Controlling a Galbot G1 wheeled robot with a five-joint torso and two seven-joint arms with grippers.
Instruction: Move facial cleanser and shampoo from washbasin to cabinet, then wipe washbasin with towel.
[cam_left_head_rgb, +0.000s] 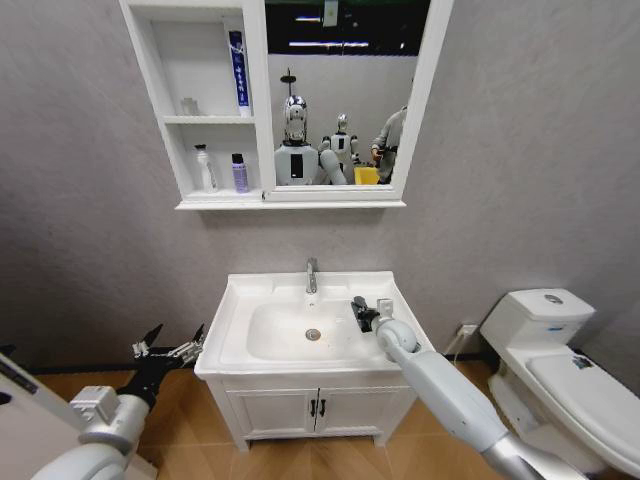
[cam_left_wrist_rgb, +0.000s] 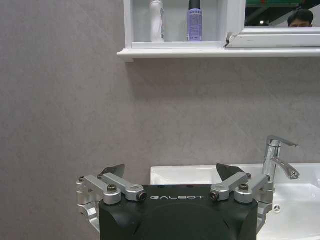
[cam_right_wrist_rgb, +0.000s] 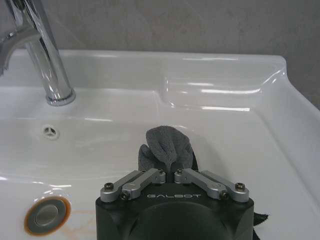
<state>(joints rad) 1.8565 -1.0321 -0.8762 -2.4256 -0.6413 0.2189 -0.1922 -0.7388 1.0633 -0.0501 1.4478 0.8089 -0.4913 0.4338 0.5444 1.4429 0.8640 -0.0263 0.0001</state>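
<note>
While the right arm is reaching over the washbasin, the parts of the scene are lying as follows, nearest first.

Left gripper (cam_left_head_rgb: 172, 343): hanging just off the left side of the washbasin, above its rim level, with its fingers (cam_left_wrist_rgb: 113, 171) spread wide and holding nothing.

Right gripper (cam_right_wrist_rgb: 171, 172): sitting over the right part of the washbasin bowl, fingers pinched tight on the towel.

Towel (cam_right_wrist_rgb: 168, 147): dark grey cloth bunching up out of the right gripper's closed fingers, resting against the white bowl to the right of the drain; a bit of it is also poking out beside the gripper body.

Washbasin (cam_left_head_rgb: 240, 296): white, standing on a two-door cupboard (cam_left_head_rgb: 318, 408) against the grey wall.

Drain (cam_left_head_rgb: 313, 335): sitting at the middle of the washbasin bowl, left of the towel.

Tap (cam_left_head_rgb: 311, 275): chrome, standing at the back edge of the washbasin, behind the drain.

Toilet (cam_left_head_rgb: 560, 365): white, standing well to the right of the washbasin.

Cabinet (cam_left_head_rgb: 262, 198): hanging on the wall above the washbasin, shelves on the left and mirror (cam_left_head_rgb: 340, 90) on the right.

White bottle (cam_left_head_rgb: 205, 168) and purple bottle (cam_left_head_rgb: 240, 173): standing side by side on the cabinet's lowest shelf, above the washbasin.

Blue tube (cam_left_head_rgb: 238, 68): standing upright in the shelf compartment above them.
</note>
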